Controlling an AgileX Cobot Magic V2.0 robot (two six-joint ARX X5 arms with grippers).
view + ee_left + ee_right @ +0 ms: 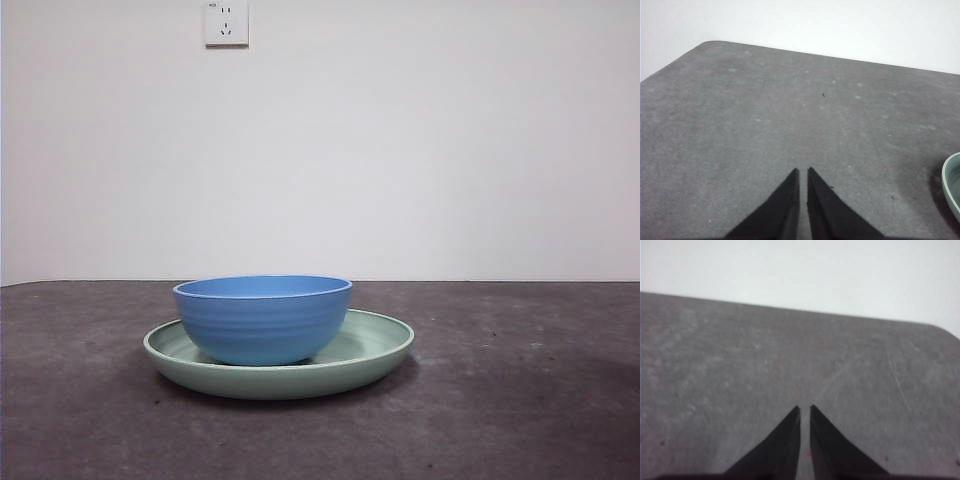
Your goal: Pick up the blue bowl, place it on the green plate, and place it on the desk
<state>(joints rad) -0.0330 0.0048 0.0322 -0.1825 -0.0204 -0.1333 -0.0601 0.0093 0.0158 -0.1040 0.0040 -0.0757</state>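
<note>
You are looking level across a dark grey desk [520, 400] toward a plain pale wall with a socket [226, 23] high on it. The blue bowl [262, 320] sits upright inside the green plate [375, 350], resting on the plate's floor slightly left of its centre, and the plate lies flat on the desk a little left of the middle of the scene. No arm shows in the front view, so both arms are clear of the dishes. The left gripper [803, 172] hovers over bare desk with its two black jaws drawn nearly together, only a thin slit between them, holding nothing. A sliver of the plate's rim [951, 187] shows at the edge of the left wrist view, off to one side of the jaws and apart from them. The right gripper [804, 409] also has its jaws almost together and empty, and its view shows only bare desk and wall. Judging from this, the left arm is the nearer one to the dishes, and the bowl lies to the side of its jaws, not ahead of them. The bowl is round, so no approach axis matters. Nothing remains to be done, it seems: the bowl is on the plate and the plate is on the desk.
</note>
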